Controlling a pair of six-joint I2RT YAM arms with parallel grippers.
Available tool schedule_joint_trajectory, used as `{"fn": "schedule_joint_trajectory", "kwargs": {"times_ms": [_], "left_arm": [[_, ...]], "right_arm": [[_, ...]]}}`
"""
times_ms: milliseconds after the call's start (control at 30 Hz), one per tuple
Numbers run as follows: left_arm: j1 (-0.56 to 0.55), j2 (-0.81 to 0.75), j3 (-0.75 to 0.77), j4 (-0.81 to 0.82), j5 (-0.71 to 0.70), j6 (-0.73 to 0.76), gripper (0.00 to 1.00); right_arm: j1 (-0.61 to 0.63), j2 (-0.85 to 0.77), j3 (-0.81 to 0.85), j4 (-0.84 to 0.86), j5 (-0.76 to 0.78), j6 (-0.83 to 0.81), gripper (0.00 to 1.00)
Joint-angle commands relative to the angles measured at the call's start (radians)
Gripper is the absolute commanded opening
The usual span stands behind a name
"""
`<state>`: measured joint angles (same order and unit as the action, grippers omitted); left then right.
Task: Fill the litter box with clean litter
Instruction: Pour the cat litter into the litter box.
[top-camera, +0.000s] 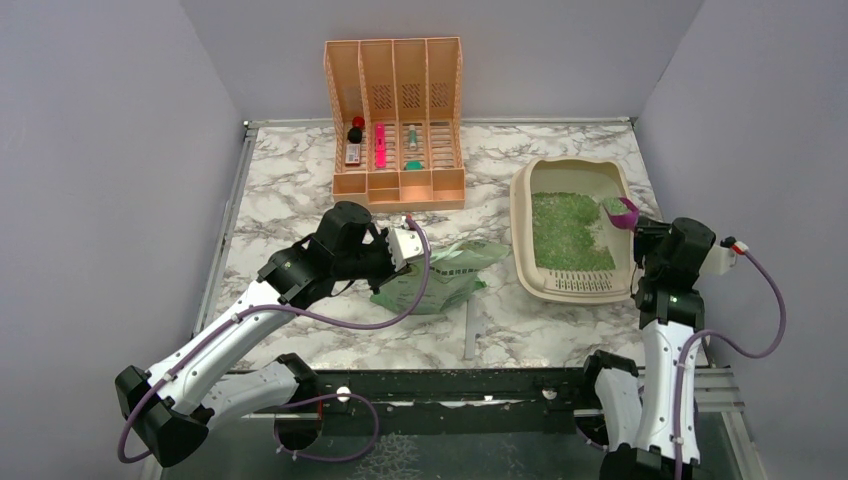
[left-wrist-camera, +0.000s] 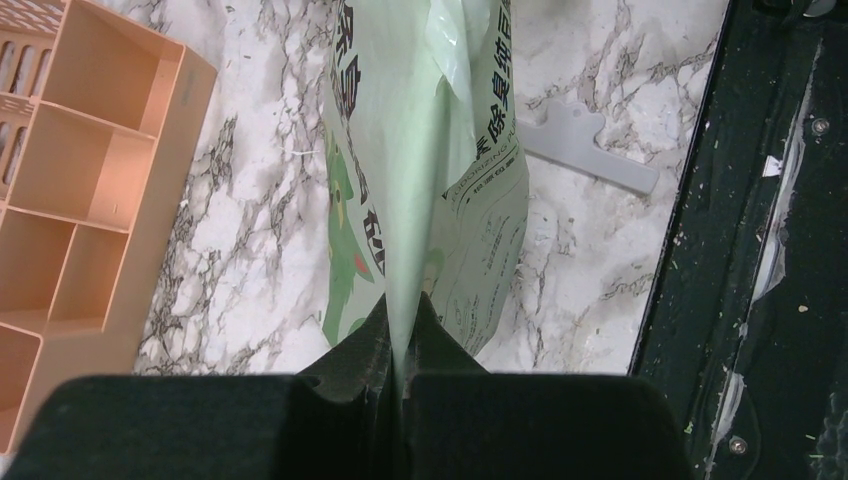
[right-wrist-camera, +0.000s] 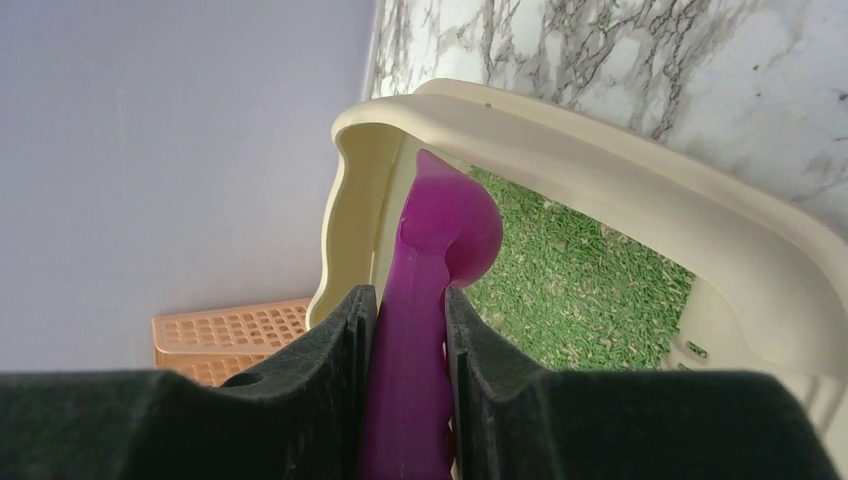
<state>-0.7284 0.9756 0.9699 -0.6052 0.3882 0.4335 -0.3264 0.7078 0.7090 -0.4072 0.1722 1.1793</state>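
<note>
1. The litter box (top-camera: 519, 232) sits on the right side of the marble table (top-camera: 290, 190), with its slotted grille at the end nearest the arms.
2. The clean litter (top-camera: 563, 230) lies inside the box as a grainy green layer over most of the floor. A strip of bare beige shows along the right wall.
3. The right gripper (right-wrist-camera: 410, 300) is clamped on the handle of a purple scoop (right-wrist-camera: 445, 225), one finger pressed to each side of it.
4. The scoop's rounded bowl points into the box, over its right side just inside the rim, and above the green granules.
5. The left gripper (left-wrist-camera: 400, 335) is pinched tight on a thin fold of a pale green printed bag (left-wrist-camera: 425, 170).
6. The bag lies on the table left of the box, and its right tip reaches close to the box's left rim. Whether they touch cannot be told.
7. A peach file organizer (top-camera: 395, 120) stands at the far edge of the table, well apart from the box, with a few small items in its compartments.
8. A flat grey piece (left-wrist-camera: 590, 150) lies on the marble just beside the bag, toward the near edge.
</note>
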Motion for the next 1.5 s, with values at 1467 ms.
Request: {"fn": "schedule_joint_trajectory", "kwargs": {"times_ms": [1467], "left_arm": [[-0.001, -0.009, 0.03, 0.079, 0.051, -0.023, 0.0]], "right_arm": [[0.004, -0.203, 0.022, -0.283, 0.06, -0.039, 0.01]]}}
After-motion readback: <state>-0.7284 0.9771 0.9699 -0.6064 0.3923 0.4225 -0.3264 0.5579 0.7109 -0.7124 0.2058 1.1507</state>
